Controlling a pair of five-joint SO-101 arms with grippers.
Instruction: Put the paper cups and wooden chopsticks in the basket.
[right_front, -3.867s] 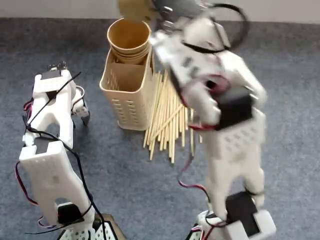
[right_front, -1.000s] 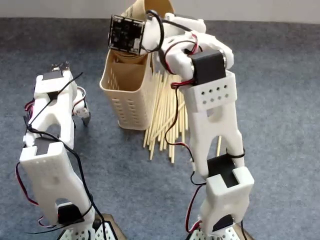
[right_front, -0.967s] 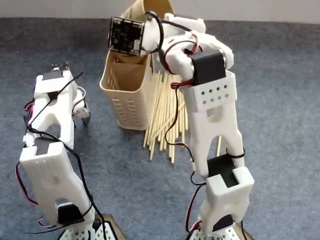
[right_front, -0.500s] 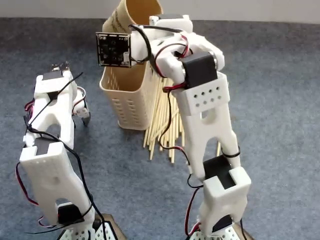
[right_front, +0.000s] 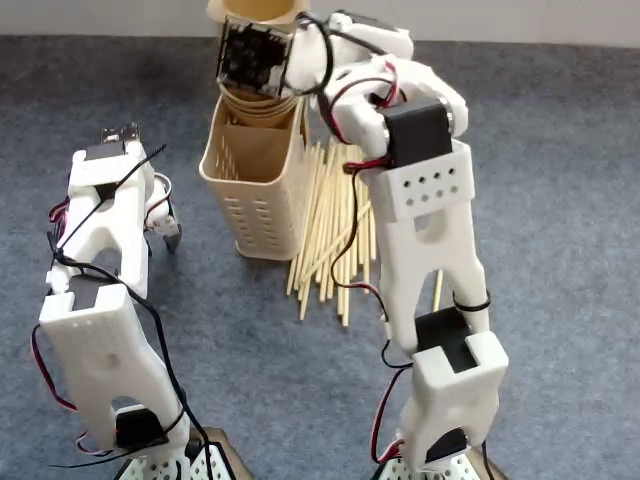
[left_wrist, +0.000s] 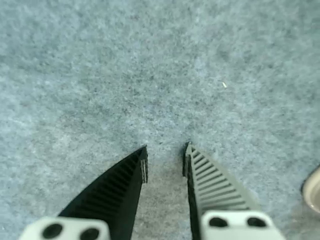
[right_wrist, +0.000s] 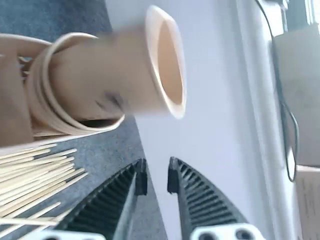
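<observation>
Several paper cups (right_wrist: 100, 85) stand stacked in the basket (right_front: 255, 200). Chopsticks (right_front: 335, 230) lie on the carpet (right_front: 560, 200) just beside it. Right gripper (right_wrist: 155, 176) near the cups, jaws slightly apart, empty. Left gripper (left_wrist: 165, 160) over carpet, jaws slightly apart, empty.

Matt paper cups (right_wrist: 125, 75), bare wooden chopsticks (right_front: 330, 230), a plastic basket (right_front: 260, 210) (smooth, perforated), rough grey carpet (left_wrist: 150, 75).

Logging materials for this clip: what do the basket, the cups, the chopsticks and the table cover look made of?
Basket: probably moulded plastic, matte cream, with rows of small slots in its walls.
Cups: paper, plain tan, with rolled rims, nested in a stack.
Chopsticks: pale unfinished wood or bamboo, thin and straight.
Table cover: grey-blue felt or short-pile carpet, going by its fuzzy, mottled texture.
</observation>
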